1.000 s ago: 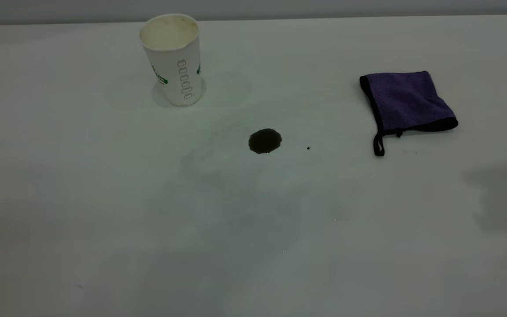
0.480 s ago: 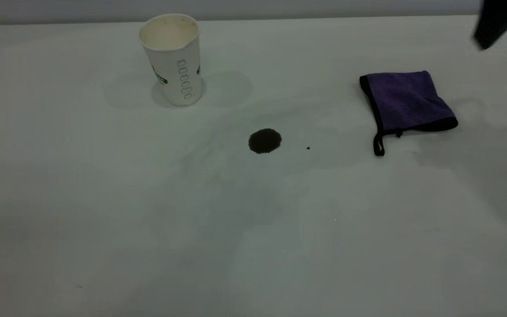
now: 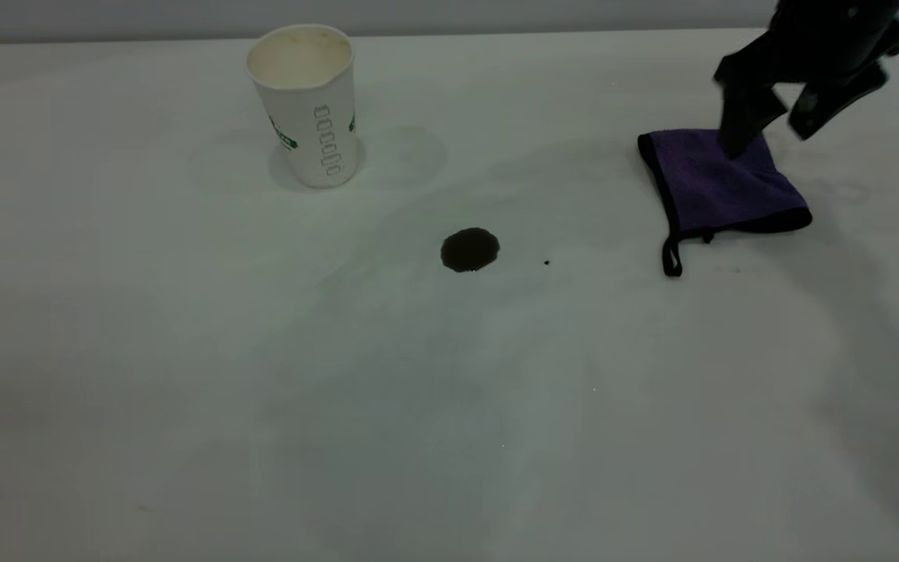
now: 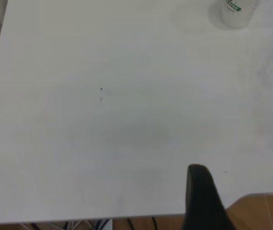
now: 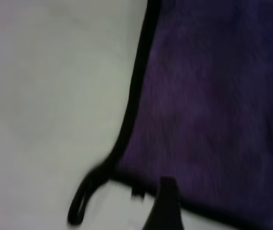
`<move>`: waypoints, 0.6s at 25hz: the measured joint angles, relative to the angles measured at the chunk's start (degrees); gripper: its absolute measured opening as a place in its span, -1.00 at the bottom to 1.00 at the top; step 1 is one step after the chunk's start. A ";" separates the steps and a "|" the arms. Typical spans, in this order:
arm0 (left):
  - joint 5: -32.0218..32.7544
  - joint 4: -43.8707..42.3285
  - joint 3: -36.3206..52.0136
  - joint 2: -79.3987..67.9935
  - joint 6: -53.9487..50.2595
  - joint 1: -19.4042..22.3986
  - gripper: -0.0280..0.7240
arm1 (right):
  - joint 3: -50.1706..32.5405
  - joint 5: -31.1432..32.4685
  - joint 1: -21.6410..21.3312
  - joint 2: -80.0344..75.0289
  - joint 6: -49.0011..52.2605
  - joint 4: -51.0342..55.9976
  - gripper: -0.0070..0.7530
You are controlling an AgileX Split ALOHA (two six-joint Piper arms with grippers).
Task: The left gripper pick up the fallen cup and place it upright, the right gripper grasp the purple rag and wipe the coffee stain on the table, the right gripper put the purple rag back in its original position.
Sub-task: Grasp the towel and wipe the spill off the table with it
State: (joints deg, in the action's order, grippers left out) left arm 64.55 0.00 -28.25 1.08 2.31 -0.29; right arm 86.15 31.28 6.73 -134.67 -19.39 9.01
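The cup (image 3: 307,105) stands upright at the back left of the table (image 3: 184,406); its base also shows in the left wrist view (image 4: 234,12). The coffee stain (image 3: 470,250) is a round dark blot mid-table. To its right the purple rag (image 3: 723,183) lies flat, its black loop tab toward the front. My right gripper (image 3: 769,140) hangs open over the rag's far edge, one finger (image 3: 737,129) above the cloth. The right half of the right wrist view is filled by the rag (image 5: 208,105). My left gripper (image 4: 244,191) is drawn back at the table's edge, open and empty.
A tiny black speck (image 3: 546,262) lies just right of the stain. Faint smudges mark the white top around it. In the left wrist view the table's edge (image 4: 126,216) runs close by, with a wooden floor beyond.
My right arm came into the exterior view from the upper right and dropped down and leftward to above the rag's far edge. The cup, stain and rag have not moved.
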 joint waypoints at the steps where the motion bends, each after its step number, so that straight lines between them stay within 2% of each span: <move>1: 0.00 0.00 0.00 0.00 0.00 0.00 0.39 | 1.12 0.00 0.00 -1.26 -0.08 0.07 0.93; 10: 0.00 0.00 0.00 0.00 0.00 0.00 0.39 | 9.20 -0.30 0.01 -10.38 -0.31 0.19 0.82; 12: 0.00 0.00 0.00 0.00 0.00 0.00 0.39 | 9.65 -0.70 -0.24 -11.30 -0.31 0.43 0.73; 15: 0.00 0.00 0.00 0.00 0.00 0.00 0.39 | 10.06 -0.98 -0.38 -11.92 -0.31 0.23 0.44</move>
State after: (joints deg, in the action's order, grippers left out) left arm 64.55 0.00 -28.25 1.08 2.31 -0.29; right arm 96.21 30.31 6.36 -146.60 -19.70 9.25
